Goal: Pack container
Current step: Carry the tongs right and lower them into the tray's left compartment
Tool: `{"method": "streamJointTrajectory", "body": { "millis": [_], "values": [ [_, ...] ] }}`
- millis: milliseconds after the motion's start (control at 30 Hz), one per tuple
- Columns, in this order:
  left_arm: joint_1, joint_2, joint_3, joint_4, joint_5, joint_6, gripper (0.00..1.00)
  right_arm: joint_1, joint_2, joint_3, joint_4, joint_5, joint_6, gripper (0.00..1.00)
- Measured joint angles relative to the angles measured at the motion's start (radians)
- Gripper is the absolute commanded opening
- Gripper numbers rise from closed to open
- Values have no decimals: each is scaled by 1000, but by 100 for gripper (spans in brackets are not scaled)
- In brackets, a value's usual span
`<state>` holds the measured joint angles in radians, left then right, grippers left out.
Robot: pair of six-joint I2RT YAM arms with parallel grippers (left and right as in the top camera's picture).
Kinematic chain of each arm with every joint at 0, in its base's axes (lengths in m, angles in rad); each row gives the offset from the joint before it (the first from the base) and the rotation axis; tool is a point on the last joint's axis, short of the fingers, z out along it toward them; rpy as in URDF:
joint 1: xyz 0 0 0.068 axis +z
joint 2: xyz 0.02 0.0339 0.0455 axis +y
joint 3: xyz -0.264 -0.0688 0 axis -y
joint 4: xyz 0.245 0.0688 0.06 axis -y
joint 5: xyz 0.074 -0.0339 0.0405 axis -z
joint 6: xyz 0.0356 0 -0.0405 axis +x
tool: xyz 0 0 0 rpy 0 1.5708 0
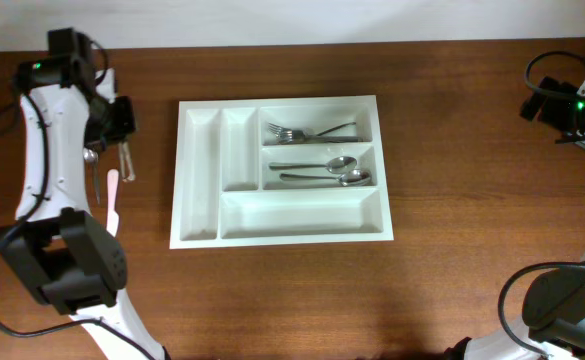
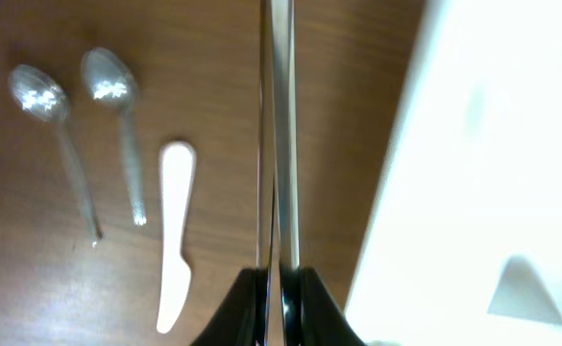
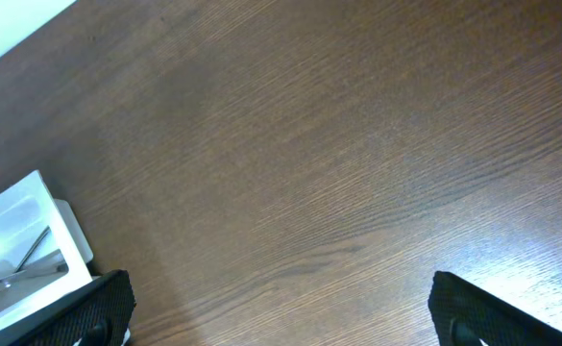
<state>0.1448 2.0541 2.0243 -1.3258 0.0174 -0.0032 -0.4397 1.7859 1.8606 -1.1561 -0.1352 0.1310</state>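
Note:
A white cutlery tray [image 1: 200, 180] lies mid-table, with forks [image 1: 302, 132] in its top right compartment and spoons [image 1: 337, 170] in the one below. My left gripper [image 2: 279, 288] is shut on thin metal cutlery [image 2: 281, 125], seen edge-on, just left of the tray; it also shows in the overhead view [image 1: 124, 140]. Below it on the table lie two metal spoons [image 2: 69, 144] and a white plastic knife [image 2: 175, 231]. My right gripper [image 3: 281, 317] is open and empty over bare wood at the far right.
The tray's edge [image 2: 473, 173] fills the right of the left wrist view. The tray's corner [image 3: 21, 240] shows at the left of the right wrist view. The white knife [image 1: 114, 205] lies beside my left arm.

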Motion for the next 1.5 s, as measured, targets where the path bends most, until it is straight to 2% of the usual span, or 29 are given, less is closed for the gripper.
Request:
{"method": "streamJointTrajectory", "body": {
  "millis": [233, 433, 833, 1067, 1133, 1333, 1400, 1500],
  "values": [
    [-215, 0, 21, -50, 20, 109, 2, 0, 0, 0, 0, 0, 0, 99],
    [-335, 0, -19, -15, -77, 40, 2, 0, 0, 0, 0, 0, 0, 99],
    [-351, 0, -281, 136, -165, -110, 2, 0, 0, 0, 0, 0, 0, 99],
    [-351, 0, -364, 164, -194, -141, 3, 0, 0, 0, 0, 0, 0, 99],
    [-351, 0, -385, 164, -195, -145, 16, 0, 0, 0, 0, 0, 0, 99],
    [-351, 0, -389, 142, -230, -153, 37, 0, 0, 0, 0, 0, 0, 99],
    [-350, 0, -363, 107, -238, -153, 48, 0, 0, 0, 0, 0, 0, 99],
    [-341, 0, -280, 63, -247, -157, 55, 0, 0, 0, 0, 0, 0, 99]
  ]
}}
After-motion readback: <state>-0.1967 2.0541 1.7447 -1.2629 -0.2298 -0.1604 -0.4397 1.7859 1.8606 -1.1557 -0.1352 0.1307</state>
